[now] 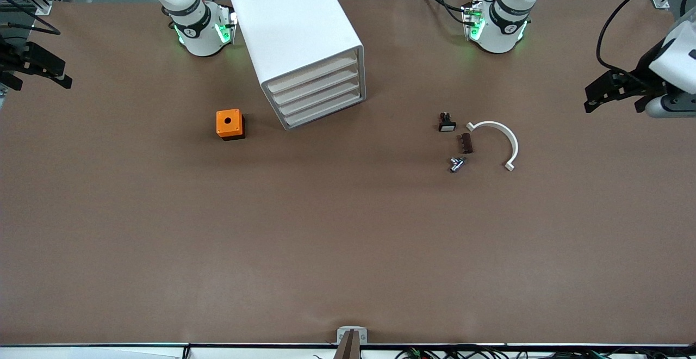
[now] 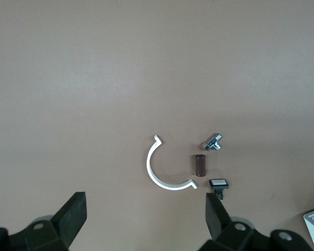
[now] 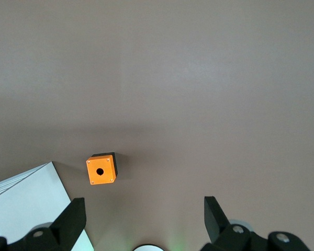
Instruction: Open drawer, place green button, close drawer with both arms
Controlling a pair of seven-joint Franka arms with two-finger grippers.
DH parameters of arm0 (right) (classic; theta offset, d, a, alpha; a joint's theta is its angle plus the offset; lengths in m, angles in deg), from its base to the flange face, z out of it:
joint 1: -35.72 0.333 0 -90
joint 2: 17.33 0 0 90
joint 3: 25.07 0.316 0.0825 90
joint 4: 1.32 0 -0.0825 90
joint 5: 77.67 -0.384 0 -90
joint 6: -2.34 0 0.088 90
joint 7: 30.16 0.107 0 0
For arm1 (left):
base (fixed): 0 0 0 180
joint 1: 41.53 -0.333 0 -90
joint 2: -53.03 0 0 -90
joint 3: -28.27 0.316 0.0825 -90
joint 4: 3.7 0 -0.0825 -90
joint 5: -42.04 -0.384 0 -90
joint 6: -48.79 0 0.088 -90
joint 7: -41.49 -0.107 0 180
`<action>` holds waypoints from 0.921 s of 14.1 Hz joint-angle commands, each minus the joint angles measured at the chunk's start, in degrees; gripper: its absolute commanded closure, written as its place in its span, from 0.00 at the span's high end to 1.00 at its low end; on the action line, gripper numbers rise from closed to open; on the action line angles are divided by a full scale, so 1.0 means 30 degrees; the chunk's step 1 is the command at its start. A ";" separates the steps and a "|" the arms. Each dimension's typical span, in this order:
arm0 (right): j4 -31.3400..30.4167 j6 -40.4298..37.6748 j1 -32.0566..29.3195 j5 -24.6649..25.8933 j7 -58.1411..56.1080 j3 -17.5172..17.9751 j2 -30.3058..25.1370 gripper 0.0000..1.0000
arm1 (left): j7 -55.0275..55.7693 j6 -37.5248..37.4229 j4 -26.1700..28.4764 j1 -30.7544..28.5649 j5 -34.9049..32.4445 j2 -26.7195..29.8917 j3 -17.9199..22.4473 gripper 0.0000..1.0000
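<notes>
While both arms wait, you see the left gripper spread wide over the table edge, small parts near it, the button indistinguishable among them. The right gripper, equally spread, hangs over its own edge, open tabletop reaching to the orange cube and the shut drawers.

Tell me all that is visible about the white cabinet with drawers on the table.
The white cabinet is a boxy unit with straight edges, plastic by its look. It stands on the brown table, turned at an angle, close to the right arm's base. Its front holds four shallow drawers with pale beige fronts, stacked one above another, all shut. The orange cube sits beside it, apart, toward the right arm's end. Nothing touches the cabinet but the table; neither end effector is near it.
</notes>
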 commanded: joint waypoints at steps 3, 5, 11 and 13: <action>-0.0458 0.0048 -0.0301 -0.0186 -0.0247 0.0040 -0.0486 1.00 | 0.0182 -0.0036 -0.0729 -0.0034 -0.0112 -0.0226 -0.0089 1.00; -0.0458 0.0047 -0.0301 -0.0186 -0.0247 0.0040 -0.0457 1.00 | 0.0182 -0.0124 -0.0729 0.0024 -0.0170 -0.0197 -0.0118 1.00; -0.0488 0.0018 -0.0271 -0.0186 -0.0305 0.0069 -0.0487 1.00 | 0.0005 -0.0124 -0.1081 -0.0180 -0.0083 -0.0226 -0.0441 1.00; -0.0517 -0.0011 -0.0301 -0.0186 -0.0364 0.0069 -0.0487 1.00 | 0.0006 -0.0124 -0.1052 -0.0210 -0.0054 -0.0226 -0.0441 1.00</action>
